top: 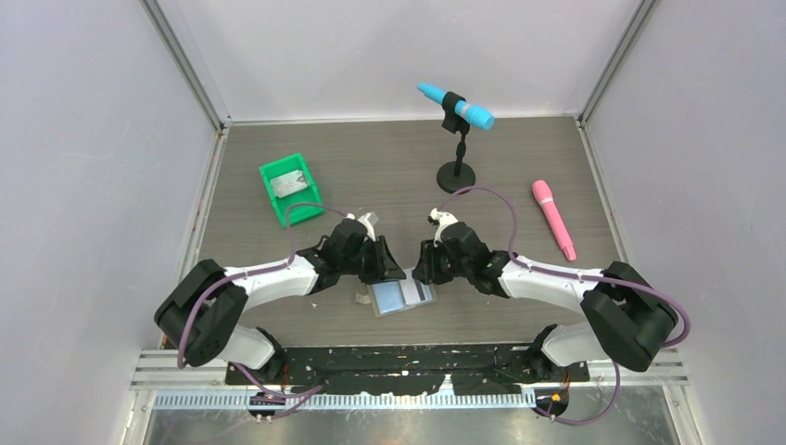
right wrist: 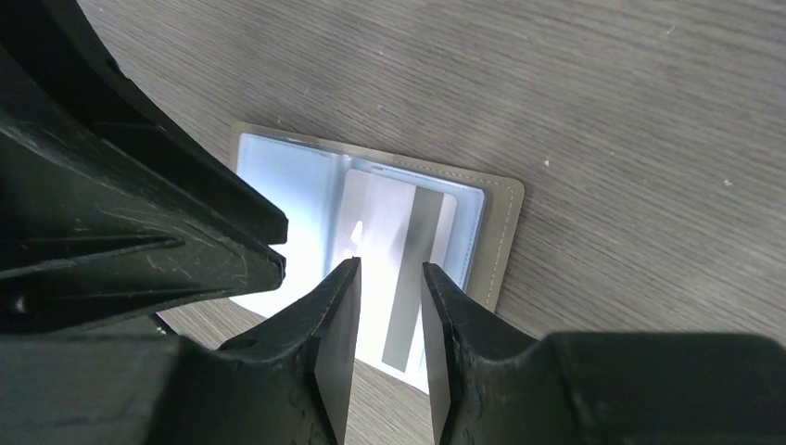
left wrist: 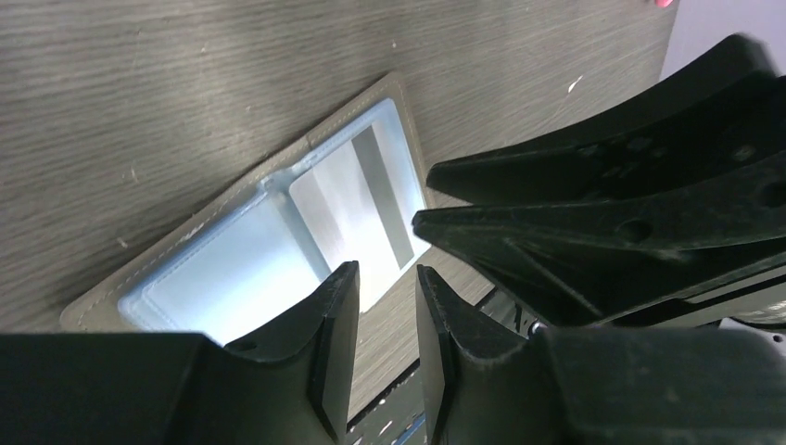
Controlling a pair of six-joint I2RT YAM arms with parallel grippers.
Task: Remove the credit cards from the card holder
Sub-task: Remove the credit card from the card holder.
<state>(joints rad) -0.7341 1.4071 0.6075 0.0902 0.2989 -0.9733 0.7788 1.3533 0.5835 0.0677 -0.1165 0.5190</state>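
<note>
The card holder (top: 389, 301) lies open on the table between my two grippers, pale blue pockets up. It also shows in the left wrist view (left wrist: 222, 273) and the right wrist view (right wrist: 505, 232). A whitish credit card (left wrist: 357, 209) with a dark stripe lies in the holder's right half. My left gripper (top: 393, 274) (left wrist: 386, 287) hovers over the holder's far edge, jaws a little apart and empty. My right gripper (top: 423, 274) (right wrist: 391, 283) hovers just above the card, jaws a little apart and empty.
A green bin (top: 278, 176) at the back left holds a grey card (top: 292, 184). A blue microphone on a black stand (top: 456, 167) is at the back centre. A pink microphone (top: 553, 219) lies at the right. A small grey scrap (top: 360, 298) lies left of the holder.
</note>
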